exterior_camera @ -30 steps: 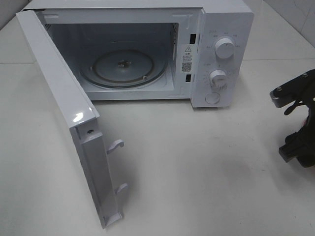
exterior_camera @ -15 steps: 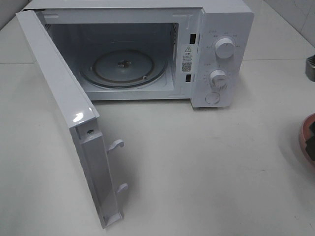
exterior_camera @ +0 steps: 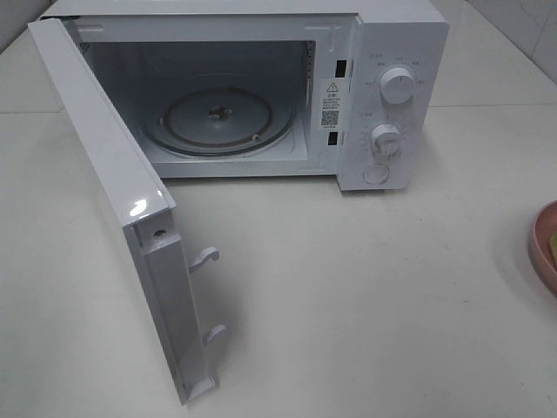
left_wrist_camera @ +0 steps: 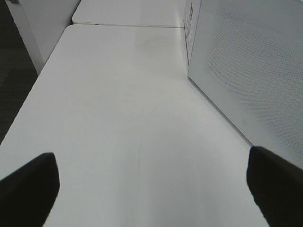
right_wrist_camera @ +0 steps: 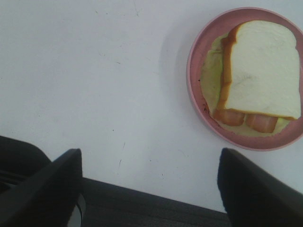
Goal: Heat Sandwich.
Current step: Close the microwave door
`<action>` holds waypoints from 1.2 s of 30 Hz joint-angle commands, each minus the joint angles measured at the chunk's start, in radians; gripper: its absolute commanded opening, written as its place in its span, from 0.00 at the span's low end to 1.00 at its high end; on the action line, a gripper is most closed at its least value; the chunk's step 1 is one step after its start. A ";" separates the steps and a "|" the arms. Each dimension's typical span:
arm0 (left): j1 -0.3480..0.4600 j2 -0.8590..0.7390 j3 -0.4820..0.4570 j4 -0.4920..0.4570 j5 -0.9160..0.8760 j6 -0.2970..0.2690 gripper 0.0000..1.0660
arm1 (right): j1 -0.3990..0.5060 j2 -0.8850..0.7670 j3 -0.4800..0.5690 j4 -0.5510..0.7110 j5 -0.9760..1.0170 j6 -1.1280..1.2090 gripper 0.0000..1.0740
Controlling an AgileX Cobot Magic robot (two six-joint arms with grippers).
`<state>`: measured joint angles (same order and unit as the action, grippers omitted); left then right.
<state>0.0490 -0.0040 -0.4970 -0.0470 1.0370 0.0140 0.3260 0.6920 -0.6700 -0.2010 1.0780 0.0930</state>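
While the microwave stood with its door swung open, I logged the sandwich on its pink plate, well right of it. Left gripper: jaws wide apart, empty. Right gripper: jaws apart, empty, near the plate.

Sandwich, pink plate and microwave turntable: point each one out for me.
sandwich [right_wrist_camera: 261, 66], right wrist view, on the top bread slice.
pink plate [right_wrist_camera: 195, 56], right wrist view, on its bare rim.
microwave turntable [exterior_camera: 193, 131], exterior high view, on the glass.

I took it for a lab test bench, not a home kitchen: a lone white microwave sat on a bare white table, with more white table top just behind the microwave.
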 commanded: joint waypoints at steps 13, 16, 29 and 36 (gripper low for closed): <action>0.003 -0.028 0.002 -0.004 -0.002 0.002 0.97 | -0.001 -0.306 0.057 0.005 0.087 -0.008 0.71; 0.003 -0.028 0.002 -0.004 -0.002 0.002 0.97 | -0.051 -0.391 0.097 0.033 0.073 -0.013 0.71; 0.003 -0.028 0.002 -0.004 -0.002 0.002 0.97 | -0.178 -0.588 0.167 0.096 -0.037 -0.044 0.71; 0.003 -0.028 0.002 -0.004 -0.002 0.002 0.97 | -0.222 -0.683 0.167 0.102 -0.038 -0.051 0.71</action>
<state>0.0490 -0.0040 -0.4970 -0.0470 1.0370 0.0140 0.1200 0.0470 -0.5040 -0.0980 1.0490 0.0510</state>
